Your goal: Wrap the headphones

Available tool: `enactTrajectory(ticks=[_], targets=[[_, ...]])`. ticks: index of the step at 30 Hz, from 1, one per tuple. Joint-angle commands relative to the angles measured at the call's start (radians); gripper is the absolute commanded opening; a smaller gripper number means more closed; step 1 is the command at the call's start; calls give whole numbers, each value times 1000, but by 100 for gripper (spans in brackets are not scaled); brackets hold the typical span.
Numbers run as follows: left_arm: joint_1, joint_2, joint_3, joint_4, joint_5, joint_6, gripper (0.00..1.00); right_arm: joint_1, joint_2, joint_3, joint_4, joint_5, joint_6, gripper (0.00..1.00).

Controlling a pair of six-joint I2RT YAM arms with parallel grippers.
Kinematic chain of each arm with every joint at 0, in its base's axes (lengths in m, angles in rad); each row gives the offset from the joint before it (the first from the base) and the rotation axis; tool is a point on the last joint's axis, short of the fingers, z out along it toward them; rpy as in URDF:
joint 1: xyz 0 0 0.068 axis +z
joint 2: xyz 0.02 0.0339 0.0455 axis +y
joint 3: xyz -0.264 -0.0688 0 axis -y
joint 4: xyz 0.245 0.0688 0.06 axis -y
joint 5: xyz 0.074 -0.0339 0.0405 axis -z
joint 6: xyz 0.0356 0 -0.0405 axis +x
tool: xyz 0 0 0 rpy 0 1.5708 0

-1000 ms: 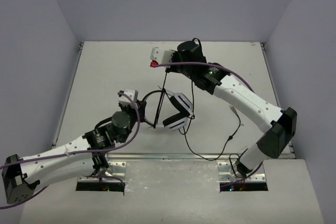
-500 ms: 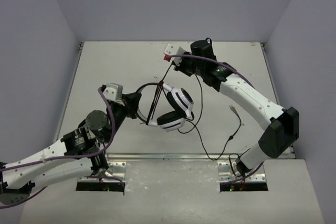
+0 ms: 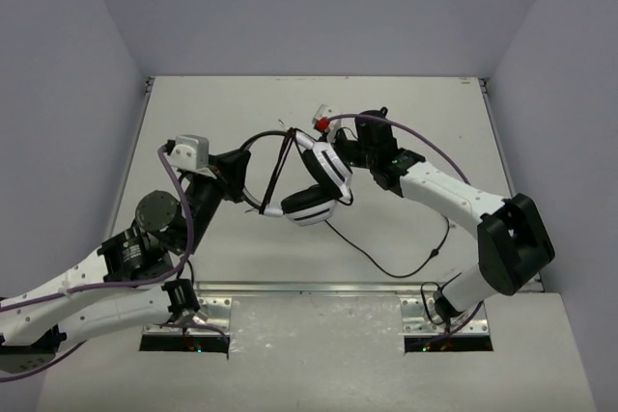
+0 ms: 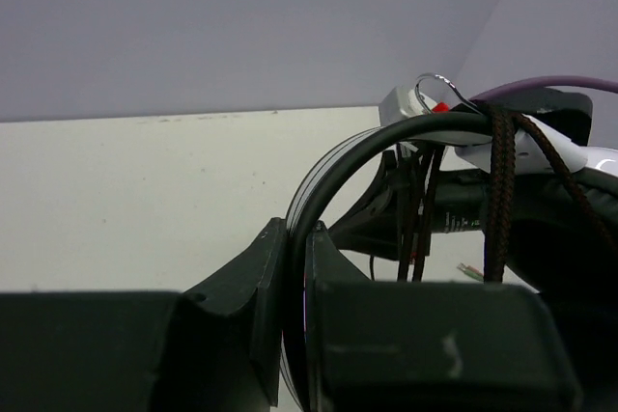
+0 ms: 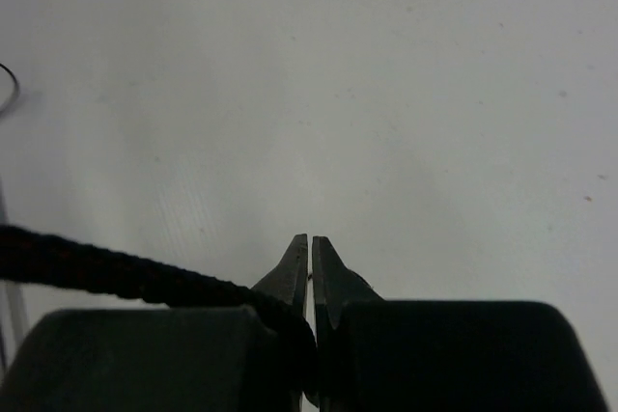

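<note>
Headphones (image 3: 314, 185) are hanging above the middle of the pale surface (image 3: 193, 113) in the overhead view, carried between the two arms. The left hand (image 3: 241, 163) is gripping the thin black headband (image 3: 259, 147) from the left, while the right hand (image 3: 348, 153) is sitting just beside the white earcups on the far right side. The long black cable (image 3: 381, 267) is trailing from the earcups across the surface toward the right arm's base.

From the left wrist, the left hand (image 4: 294, 238) is showing both fingers clamped on the headband (image 4: 386, 137), which is arching up and to the right. Several turns of braided cable (image 4: 497, 200) are lying over the band near a white earcup (image 4: 570, 151).

From the right wrist, the right hand (image 5: 310, 243) is showing its fingertips pressed together above the bare surface (image 5: 386, 94). The braided cable (image 5: 116, 272) is running in from the left and disappearing into the seam between the fingers, where it appears pinched.
</note>
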Motion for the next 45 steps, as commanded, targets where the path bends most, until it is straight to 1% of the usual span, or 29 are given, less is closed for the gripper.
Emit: enactTrajectory(ticks=[1, 2, 3, 5, 6, 8, 10, 11, 12, 15, 17, 19, 21, 22, 23, 24, 25, 27, 28, 29, 31, 33, 34, 35, 36, 37, 38, 40, 45], targets=[[-10, -3, 115, 281, 6, -101, 0, -15, -24, -77, 310, -203, 288, 2], [-8, 9, 122, 296, 15, -106, 0, -15, -20, -88, 353, -227, 324, 2], [-8, 32, 142, 298, 25, -114, 0, -14, -17, -112, 440, -244, 395, 5], [-8, 58, 164, 298, 49, -120, 0, -15, -15, -141, 533, -271, 456, 7], [-8, 78, 182, 295, 57, -121, 0, -15, -17, -149, 594, -270, 496, 11], [-10, 87, 190, 293, 68, -128, 0, -15, -11, -142, 621, -281, 524, 15], [-8, 83, 185, 295, 72, -140, 0, -15, 8, -105, 636, -296, 565, 15], [-8, 80, 178, 304, 74, -152, 0, -15, 31, -93, 647, -324, 579, 10], [-10, 66, 175, 307, 71, -161, 0, -15, 45, -76, 674, -339, 613, 9], [-8, 49, 172, 330, 55, -183, 0, -15, 95, -71, 757, -371, 686, 11], [-8, 49, 187, 333, 10, -203, 0, -14, 115, -95, 808, -387, 722, 12], [-8, 57, 198, 347, -41, -198, 0, -1, 137, -146, 895, -396, 760, 12], [-8, 86, 228, 338, -90, -216, 0, 18, 144, -198, 939, -387, 763, 8], [-10, 98, 239, 330, -154, -220, 0, 26, 143, -215, 949, -379, 762, 7], [-10, 130, 259, 326, -185, -226, 0, 32, 138, -236, 958, -373, 756, 3], [-8, 150, 270, 324, -219, -218, 0, 52, 131, -284, 973, -365, 739, 2], [-8, 169, 283, 321, -272, -207, 0, 63, 108, -307, 973, -338, 722, 1], [-8, 242, 329, 321, -319, -163, 0, 98, 80, -367, 946, -301, 664, 1], [-7, 270, 365, 335, -377, -117, 0, 114, 47, -385, 932, -284, 639, 1], [-5, 335, 389, 332, -406, -97, 0, 144, 24, -423, 891, -266, 589, 1], [28, 405, 458, 292, -448, -81, 0, 181, -53, -468, 866, -197, 541, 1], [79, 503, 520, 179, -414, -164, 1, 233, -104, -526, 832, -166, 486, 1], [150, 529, 553, 36, -344, -222, 0, 245, -128, -545, 832, -157, 480, 1], [194, 576, 601, -1, -305, -305, 0, 256, -179, -568, 855, -149, 480, 1], [218, 597, 616, -38, -290, -337, 0, 276, -205, -612, 866, -150, 480, 1], [250, 612, 630, -56, -287, -350, 0, 285, -230, -629, 872, -149, 480, 1], [261, 638, 635, -56, -284, -355, 0, 298, -280, -645, 863, -146, 468, 1], [290, 666, 655, -104, -259, -390, 0, 347, -317, -660, 843, -146, 449, 2], [310, 749, 693, -190, -291, -491, 0, 433, -389, -588, 662, -129, 368, 3]])
